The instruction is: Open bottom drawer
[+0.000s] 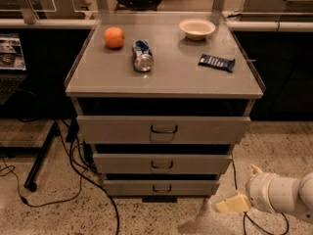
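The bottom drawer (pixel 161 187) is the narrowest, lowest grey front of the cabinet, with a small dark loop handle (pixel 162 188). It looks pushed in, with no tray showing. Above it are the mid-sized front (pixel 161 163) and the widest front (pixel 164 129). My gripper (pixel 238 190) hangs low at the bottom right, near the floor, to the right of the bottom drawer and apart from it. Its beige fingers (pixel 234 203) are spread and hold nothing. The white arm (pixel 283 199) runs off the right edge.
On the cabinet top lie an orange (pixel 114 37), a crushed can (pixel 143 56), a white bowl (pixel 197 28) and a dark snack bar (pixel 216 62). Black cables (pixel 93 185) and a stand leg (pixel 41 155) lie on the floor at left. Another cable (pixel 249 224) lies under my gripper.
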`<state>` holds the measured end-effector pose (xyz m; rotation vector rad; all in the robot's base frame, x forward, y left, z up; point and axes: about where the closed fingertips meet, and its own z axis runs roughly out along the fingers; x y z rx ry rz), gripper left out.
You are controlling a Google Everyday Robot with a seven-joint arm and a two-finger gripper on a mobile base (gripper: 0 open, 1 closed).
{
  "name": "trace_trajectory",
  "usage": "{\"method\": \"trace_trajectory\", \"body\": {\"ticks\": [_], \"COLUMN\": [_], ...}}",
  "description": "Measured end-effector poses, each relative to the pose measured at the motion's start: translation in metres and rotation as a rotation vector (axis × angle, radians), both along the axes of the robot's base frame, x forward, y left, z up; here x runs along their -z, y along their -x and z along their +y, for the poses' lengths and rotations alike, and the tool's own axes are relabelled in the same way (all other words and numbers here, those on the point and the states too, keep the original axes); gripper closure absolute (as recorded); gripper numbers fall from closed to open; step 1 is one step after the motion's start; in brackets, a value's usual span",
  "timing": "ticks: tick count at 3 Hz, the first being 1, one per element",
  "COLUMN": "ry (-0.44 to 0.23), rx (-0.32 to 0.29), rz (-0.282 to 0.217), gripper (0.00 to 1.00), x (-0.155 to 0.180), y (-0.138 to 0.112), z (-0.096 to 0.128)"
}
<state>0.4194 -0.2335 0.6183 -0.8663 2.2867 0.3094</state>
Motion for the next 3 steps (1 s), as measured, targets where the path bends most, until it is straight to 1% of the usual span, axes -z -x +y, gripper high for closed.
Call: {"method": "trace_trajectory", "body": {"ticks": [1, 2, 3], "ry": [-0.123, -0.133, -0.142], "rx": [-0.056, -0.073, -0.046], "rz": [0.034, 0.019, -0.051], "gripper": [0.0, 0.0, 0.0], "x": [0.044, 0.046, 0.072], "y": [-0.011, -0.004, 0.003], "z": [0.004, 0.011, 0.008]}}
